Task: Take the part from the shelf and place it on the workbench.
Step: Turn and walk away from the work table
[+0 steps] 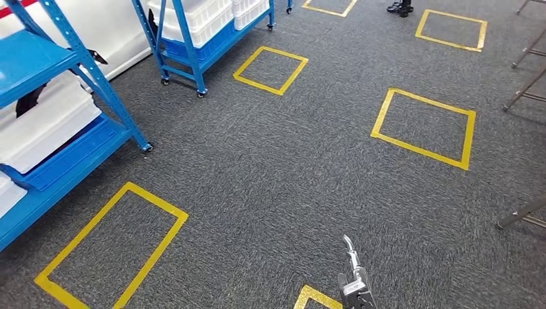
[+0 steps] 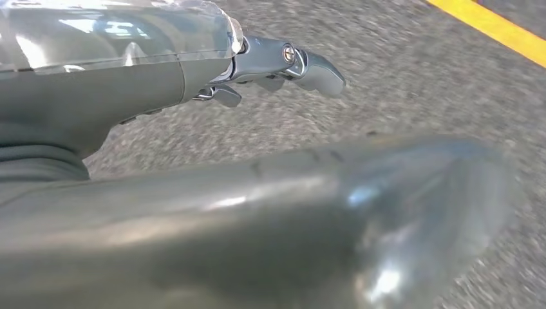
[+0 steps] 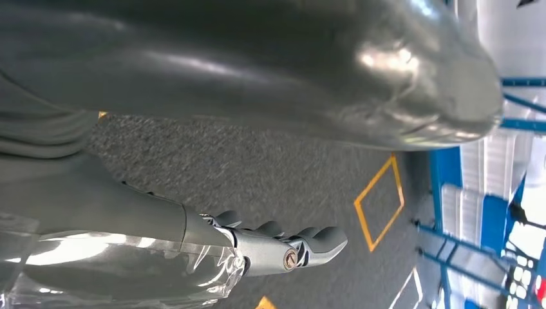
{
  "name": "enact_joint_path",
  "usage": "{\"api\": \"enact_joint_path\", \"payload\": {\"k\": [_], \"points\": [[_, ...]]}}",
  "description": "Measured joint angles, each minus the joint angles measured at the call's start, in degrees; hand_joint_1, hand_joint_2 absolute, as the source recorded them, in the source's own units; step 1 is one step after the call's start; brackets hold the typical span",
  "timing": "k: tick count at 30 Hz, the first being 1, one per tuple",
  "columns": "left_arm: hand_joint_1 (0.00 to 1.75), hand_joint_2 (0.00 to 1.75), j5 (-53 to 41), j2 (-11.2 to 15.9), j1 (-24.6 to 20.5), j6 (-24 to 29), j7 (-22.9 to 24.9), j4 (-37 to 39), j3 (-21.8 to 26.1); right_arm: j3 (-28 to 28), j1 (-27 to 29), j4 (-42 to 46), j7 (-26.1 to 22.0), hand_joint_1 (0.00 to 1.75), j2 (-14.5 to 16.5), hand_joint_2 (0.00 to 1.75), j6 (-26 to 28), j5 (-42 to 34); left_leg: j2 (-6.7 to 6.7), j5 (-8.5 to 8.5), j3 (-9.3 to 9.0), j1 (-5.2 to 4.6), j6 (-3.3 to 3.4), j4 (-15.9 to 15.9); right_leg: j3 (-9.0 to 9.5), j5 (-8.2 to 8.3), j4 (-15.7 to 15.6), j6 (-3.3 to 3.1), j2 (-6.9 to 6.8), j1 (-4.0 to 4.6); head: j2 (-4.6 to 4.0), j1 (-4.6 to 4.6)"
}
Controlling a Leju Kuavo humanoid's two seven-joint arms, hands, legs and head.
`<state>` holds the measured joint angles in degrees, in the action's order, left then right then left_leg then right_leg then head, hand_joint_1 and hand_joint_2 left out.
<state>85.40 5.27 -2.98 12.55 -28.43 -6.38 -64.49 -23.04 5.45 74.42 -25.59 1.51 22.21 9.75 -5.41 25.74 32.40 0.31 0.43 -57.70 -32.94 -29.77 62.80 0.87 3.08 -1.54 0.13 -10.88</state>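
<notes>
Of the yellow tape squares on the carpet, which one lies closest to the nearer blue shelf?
The large yellow square at lower left, directly beside the near blue shelf; the others lie farther out on the grey carpet.

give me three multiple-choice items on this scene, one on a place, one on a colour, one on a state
1. Where do the blue shelves stand in the head view?
A. on the left
B. on the right
C. along the bottom edge

2. What colour are the taped squares on the carpet?
A. red
B. yellow
C. white

3. What does the left robot hand hold?
A. a white bin
B. a part
C. nothing

Key: 1 A, the blue frames with white bins line the left side. 2 B, every outline on the grey carpet is yellow. 3 C, in the left wrist view its fingers are extended over bare carpet with nothing in them.
</notes>
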Motion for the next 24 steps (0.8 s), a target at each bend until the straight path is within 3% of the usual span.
{"api": "enact_joint_path", "payload": {"k": [2,4,5,7,8,9,11,12,13,15,17,20,22,24], "points": [[0.00,0.00,-0.46,-0.53,-0.50,0.79,1.64,-0.19,-0.16,-0.01,-0.25,-0.93,1.17,0.00,-0.13,0.00,-0.04,-0.14,-1.33,0.03,0.76,0.07,-0.79,-0.51,0.99,0.68,-2.90,-0.24,1.99,-0.13,0.00,-0.01],[0.00,0.00,-1.32,-1.23,-0.63,1.48,3.55,-0.34,-0.57,0.01,-0.30,-2.45,2.04,0.00,-0.23,0.00,-0.15,-0.08,-2.52,-0.21,1.30,0.28,-1.60,-0.39,0.99,0.84,-3.18,-1.01,0.87,0.06,0.00,-0.04],[0.00,0.00,-1.93,-1.72,-0.53,1.78,4.43,-0.45,-0.91,0.02,-0.45,-3.48,2.28,0.00,-0.26,0.00,-0.22,0.09,-2.00,-0.06,1.48,0.32,-1.87,-0.61,1.15,0.97,-3.44,-1.45,0.20,0.10,0.00,-0.04],[0.00,0.00,-3.24,-2.63,-0.45,2.23,5.84,-0.71,-1.75,0.07,-0.84,-5.87,2.47,0.00,-0.15,0.00,-0.32,0.39,1.05,1.83,3.00,0.22,-2.20,-3.89,1.48,1.15,-3.96,-2.22,-1.32,0.08,0.00,-0.05],[0.00,0.00,-3.90,-3.12,-0.48,2.37,6.41,-0.89,-2.23,0.19,-0.92,-7.14,2.46,0.00,-0.10,0.00,-0.34,0.43,2.98,3.54,4.62,0.20,-2.31,-7.26,1.59,1.08,-4.03,-2.47,-2.20,0.27,0.00,-0.05],[0.00,0.00,-4.59,-3.50,-0.53,2.55,6.98,-1.02,-2.72,0.38,-0.90,-8.34,2.43,0.00,-0.05,0.00,-0.29,0.41,4.05,5.34,6.59,0.27,-2.44,-11.18,1.63,0.98,-4.05,-2.68,-3.13,0.46,0.00,-0.05],[0.00,0.00,-5.84,-4.15,-0.54,3.06,8.22,-1.22,-3.77,0.83,-0.79,-10.28,2.43,0.00,-0.04,0.00,-0.10,0.49,4.82,6.87,9.23,0.43,-2.59,-16.40,1.75,0.74,-4.04,-2.84,-4.98,0.75,0.00,-0.05],[0.00,0.00,-6.36,-4.37,-0.48,3.34,8.88,-1.28,-4.28,0.99,-0.73,-10.81,2.57,0.00,-0.03,0.00,0.06,0.71,5.01,6.10,9.01,0.46,-2.59,-16.03,1.87,0.61,-4.04,-2.82,-5.74,0.83,0.00,-0.05],[0.00,0.00,-6.79,-4.50,-0.44,3.56,9.52,-1.35,-4.75,1.08,-0.62,-11.09,2.87,0.00,0.00,0.00,0.23,1.08,5.34,4.44,7.64,0.44,-2.48,-13.48,2.06,0.46,-4.03,-2.73,-6.42,0.88,0.00,-0.05],[0.00,0.00,-7.23,-4.58,-0.50,3.70,10.35,-1.46,-5.62,1.17,-0.12,-11.01,3.84,0.00,0.08,0.00,0.56,2.06,7.57,1.08,3.36,0.01,-1.82,-5.60,2.60,0.04,-4.01,-2.37,-7.67,1.05,0.00,-0.05],[0.00,0.00,-7.28,-4.59,-0.63,3.63,10.26,-1.54,-6.13,1.19,0.74,-10.35,4.76,0.00,0.10,0.00,0.75,2.83,9.23,-0.03,1.02,-0.62,-0.99,-1.15,3.01,-0.35,-4.00,-1.81,-8.72,1.20,0.00,-0.05],[0.00,0.00,-7.22,-4.67,-0.43,3.56,9.65,-1.60,-6.37,1.07,1.63,-9.14,5.58,0.00,0.07,0.00,0.73,3.25,7.93,-0.10,0.78,-0.79,-0.20,-0.24,3.64,-0.76,-4.10,-0.95,-9.73,1.10,0.00,-0.04],[0.00,0.00,-7.20,-4.92,-0.43,3.75,9.99,-1.61,-6.53,0.91,1.70,-8.77,5.83,0.00,0.01,0.00,0.46,3.17,6.75,-0.50,0.16,-0.42,0.40,0.63,2.90,-2.51,-1.64,-0.40,-7.57,0.93,0.00,-0.01],[0.00,0.00,-7.27,-5.16,-0.66,4.32,11.05,-1.62,-6.74,0.70,1.73,-9.00,5.83,0.00,-0.02,0.00,-0.02,2.92,5.53,-0.64,0.01,-0.26,0.82,0.91,-0.39,-5.92,5.06,-0.16,-4.53,0.76,0.00,0.03]]}}
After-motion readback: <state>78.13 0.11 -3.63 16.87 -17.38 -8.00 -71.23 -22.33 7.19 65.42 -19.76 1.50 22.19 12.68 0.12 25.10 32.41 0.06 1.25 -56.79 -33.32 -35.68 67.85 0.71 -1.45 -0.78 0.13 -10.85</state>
